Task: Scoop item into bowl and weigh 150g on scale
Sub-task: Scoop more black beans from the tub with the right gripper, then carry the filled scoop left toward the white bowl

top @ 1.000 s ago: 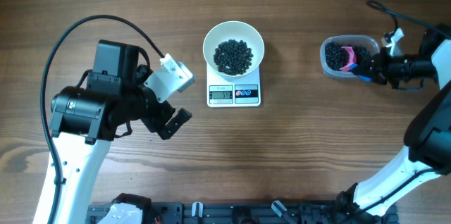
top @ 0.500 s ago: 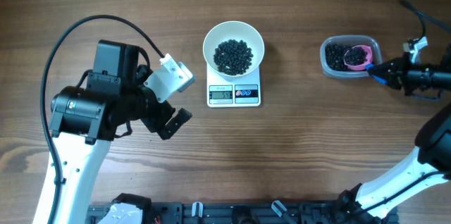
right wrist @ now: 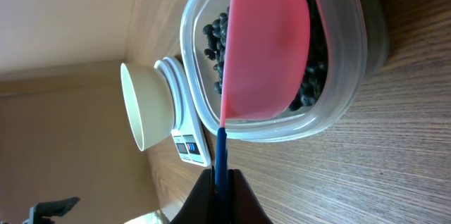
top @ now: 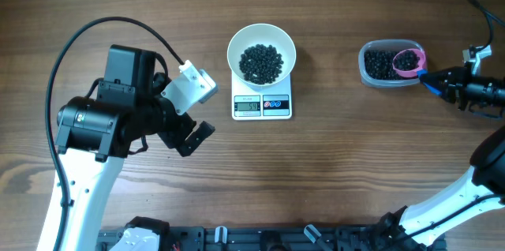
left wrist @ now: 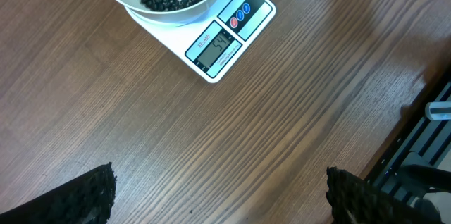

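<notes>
Beans (top: pixel 261 61): we are seeing a dark heap lying in the bottom of the bowl, and more of them lying in the tub to the right.
Bowl (top: pixel 237 46): we are noting it sitting upright on the scale, covering the far part of the platform.
Scale (top: pixel 262 106): it is resting flat on the surface near the middle. Its display (left wrist: pixel 215 46) is showing digits, but we are not reading them with confidence.
Tub (top: pixel 368 72): clear plastic, standing on the surface well apart from the scale, toward the right edge.
Scoop (right wrist: pixel 264 48): pink, and we are seeing it lying inside the tub at its right end, over the beans. We can tell that it is carrying some.
Handle (right wrist: pixel 221 150): blue, reaching out over the tub's rim.
Right end effector (right wrist: pixel 220 189): its fingers are pressing together on the scoop's handle, just outside the tub.
Left end effector (left wrist: pixel 218 189): its fingers are standing wide apart, holding nothing, hanging above bare wood left of the scale.
Surface (top: pixel 355 164): brown wood grain, carrying the scale and the tub.
</notes>
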Available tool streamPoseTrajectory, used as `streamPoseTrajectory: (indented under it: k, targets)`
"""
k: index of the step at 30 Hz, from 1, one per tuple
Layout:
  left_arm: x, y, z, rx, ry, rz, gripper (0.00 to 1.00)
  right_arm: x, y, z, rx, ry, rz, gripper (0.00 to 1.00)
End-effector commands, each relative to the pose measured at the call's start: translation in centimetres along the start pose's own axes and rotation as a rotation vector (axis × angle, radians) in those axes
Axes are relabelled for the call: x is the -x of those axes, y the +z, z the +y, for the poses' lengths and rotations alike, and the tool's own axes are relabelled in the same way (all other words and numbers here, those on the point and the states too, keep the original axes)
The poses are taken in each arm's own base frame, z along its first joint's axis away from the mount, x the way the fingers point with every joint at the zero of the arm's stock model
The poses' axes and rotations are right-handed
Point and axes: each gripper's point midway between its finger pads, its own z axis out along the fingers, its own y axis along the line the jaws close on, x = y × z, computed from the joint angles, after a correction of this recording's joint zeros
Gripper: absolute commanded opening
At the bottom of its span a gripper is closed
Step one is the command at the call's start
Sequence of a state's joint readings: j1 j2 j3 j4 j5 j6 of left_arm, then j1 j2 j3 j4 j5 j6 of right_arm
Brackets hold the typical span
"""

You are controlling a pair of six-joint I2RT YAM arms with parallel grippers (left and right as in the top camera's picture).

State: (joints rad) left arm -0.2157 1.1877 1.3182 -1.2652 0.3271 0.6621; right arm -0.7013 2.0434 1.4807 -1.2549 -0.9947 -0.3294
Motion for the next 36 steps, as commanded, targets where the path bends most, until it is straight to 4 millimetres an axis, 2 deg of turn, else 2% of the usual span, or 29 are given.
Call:
streamPoseTrajectory:
  k: [1, 10, 27, 32, 36]
  targets:
    - [0.2, -0.3, 0.2, 0.009, 0.017, -0.01, 1.0, 0.2, 0.0, 0.8, 0.074, -0.034, -0.015, 0.04]
    - [0.2, -0.3, 0.2, 0.009, 0.017, -0.01, 1.0, 0.3, -0.1, 1.9, 0.134, -0.037, -0.032, 0.04]
    - [0.2, -0.3, 0.2, 0.009, 0.017, -0.01, 1.0, -1.6, -0.5, 4.5, 0.252, -0.043, -0.003, 0.04]
    - [0.2, -0.3, 0.2, 0.009, 0.017, -0.01, 1.0, -1.9, -0.2, 6.0, 0.298, -0.044, 0.003, 0.04]
    - [0.2, -0.3, 0.2, 0.009, 0.017, -0.01, 1.0, -2.2, 0.5, 8.1, 0.327, -0.08, 0.015, 0.04]
